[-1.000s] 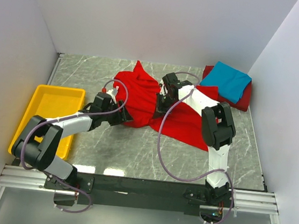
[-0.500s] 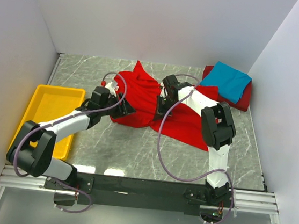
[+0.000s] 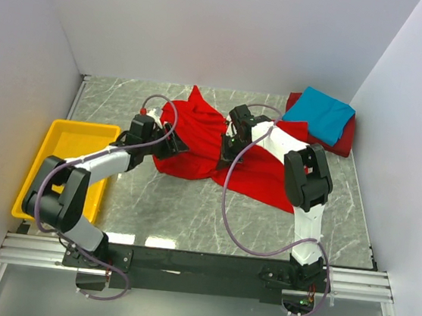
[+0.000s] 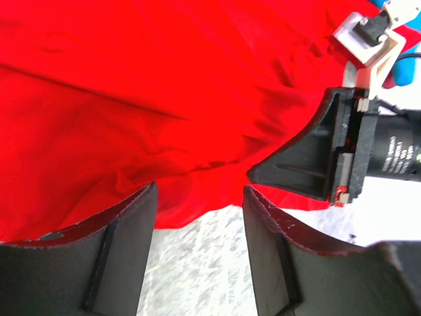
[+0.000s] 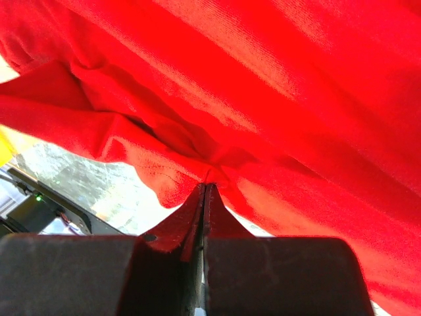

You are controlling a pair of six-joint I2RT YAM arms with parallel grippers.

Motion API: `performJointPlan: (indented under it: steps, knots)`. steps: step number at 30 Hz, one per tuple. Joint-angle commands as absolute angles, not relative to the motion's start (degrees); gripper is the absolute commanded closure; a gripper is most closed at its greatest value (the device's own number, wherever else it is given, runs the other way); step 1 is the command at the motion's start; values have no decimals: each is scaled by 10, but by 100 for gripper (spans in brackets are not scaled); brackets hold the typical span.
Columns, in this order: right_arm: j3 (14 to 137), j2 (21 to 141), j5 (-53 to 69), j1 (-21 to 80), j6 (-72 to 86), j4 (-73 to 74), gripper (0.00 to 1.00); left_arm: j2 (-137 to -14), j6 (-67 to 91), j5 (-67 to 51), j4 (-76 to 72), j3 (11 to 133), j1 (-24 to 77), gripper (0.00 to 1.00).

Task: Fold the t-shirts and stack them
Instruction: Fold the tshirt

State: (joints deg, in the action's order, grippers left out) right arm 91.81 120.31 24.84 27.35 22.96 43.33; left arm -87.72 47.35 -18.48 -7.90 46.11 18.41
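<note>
Overhead, the bright red t-shirt (image 3: 198,134) is seen crumpled mid-desk (image 3: 168,203), its long axis running from far left to near right. The turquoise t-shirt (image 3: 321,113) is laid folded on the darker red t-shirt (image 3: 344,144) at the far right. At the left wrist, the left jaws are held spread and empty at the bright red t-shirt's edge. At the right wrist, the right jaws are pressed together, a fold of that t-shirt pinched at their tips.

A bright red t-shirt (image 3: 199,130) is lying crumpled mid-table; a folded turquoise one (image 3: 320,113) is sitting atop a darker red one (image 3: 343,145), far right.
</note>
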Motion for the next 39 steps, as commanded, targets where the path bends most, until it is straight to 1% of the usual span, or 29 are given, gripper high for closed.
performJointPlan:
  steps: [1, 7, 14, 18, 25, 31, 34, 39]
  knots:
    - [943, 1190, 256, 270, 233, 436, 100, -838, 427, -149, -29, 471, 185, 40]
    - [940, 1193, 262, 270, 234, 432, 100, -787, 427, -158, -40, 402, 185, 39]
    - [929, 1187, 265, 270, 236, 426, 100, -786, 432, -170, -69, 353, 185, 41]
    - [926, 1186, 265, 270, 236, 426, 100, -808, 424, -157, -74, 372, 186, 43]
    - [925, 1185, 263, 269, 236, 428, 100, -874, 396, -120, -42, 430, 199, 46]
    - [930, 1189, 262, 269, 233, 432, 100, -888, 394, -98, -32, 439, 206, 51]
    - [933, 1192, 261, 270, 231, 435, 100, -895, 394, -83, -10, 448, 211, 55]
    - [935, 1195, 261, 270, 231, 436, 100, -898, 398, -74, -3, 446, 221, 56]
